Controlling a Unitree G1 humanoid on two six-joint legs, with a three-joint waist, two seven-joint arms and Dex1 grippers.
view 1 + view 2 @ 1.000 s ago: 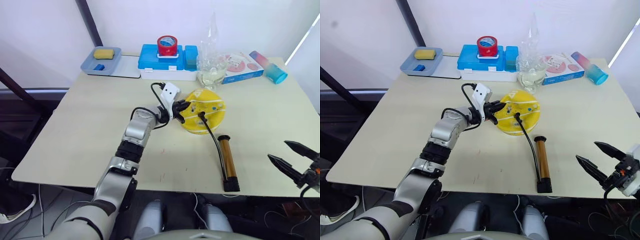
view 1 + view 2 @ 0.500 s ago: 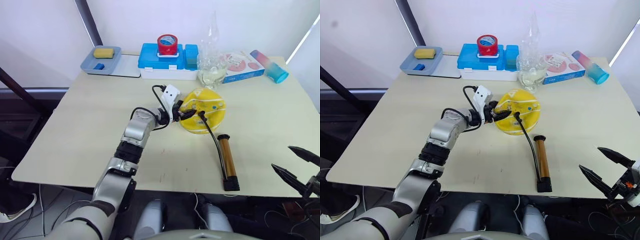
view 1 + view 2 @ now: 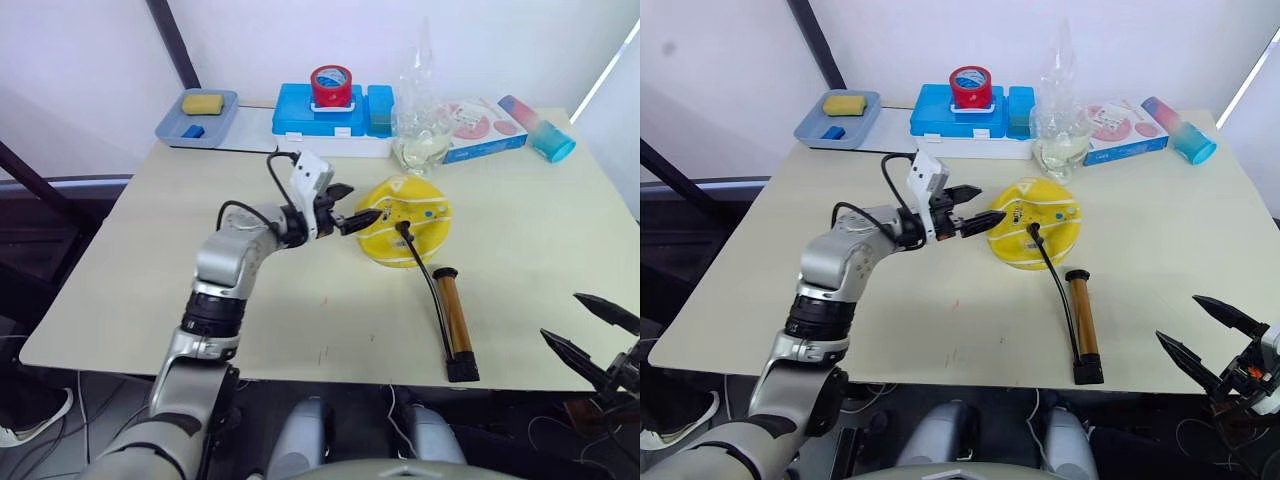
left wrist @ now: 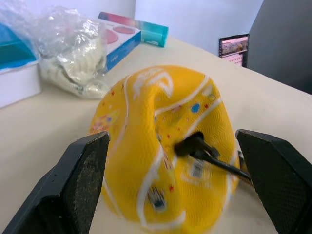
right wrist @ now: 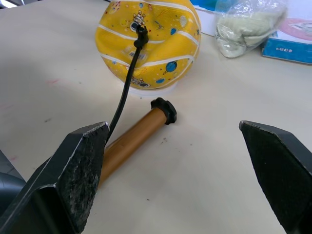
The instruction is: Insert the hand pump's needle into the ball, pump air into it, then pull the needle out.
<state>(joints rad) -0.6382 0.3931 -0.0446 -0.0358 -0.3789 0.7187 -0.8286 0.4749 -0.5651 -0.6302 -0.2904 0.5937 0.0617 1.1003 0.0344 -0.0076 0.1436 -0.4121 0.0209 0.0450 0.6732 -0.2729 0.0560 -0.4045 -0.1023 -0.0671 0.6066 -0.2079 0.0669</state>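
Observation:
The yellow ball lies dented and half flat at the table's middle. The hand pump lies on the table in front of it, copper barrel pointing toward the ball. Its black hose runs up to a black fitting that sits against the ball's skin. The needle pin itself is hidden. My left gripper hovers just left of the ball, open, with nothing between its fingers. My right gripper hangs open above the table's front right corner, well clear of the pump.
At the back stand a blue box with a red tape roll on it, a grey tray with a sponge, a clear plastic bag, a flat carton and a teal tube.
My left gripper was shut at the ball's left edge. It has opened and drawn back to the left. The right gripper has sunk slightly toward the table's front right edge.

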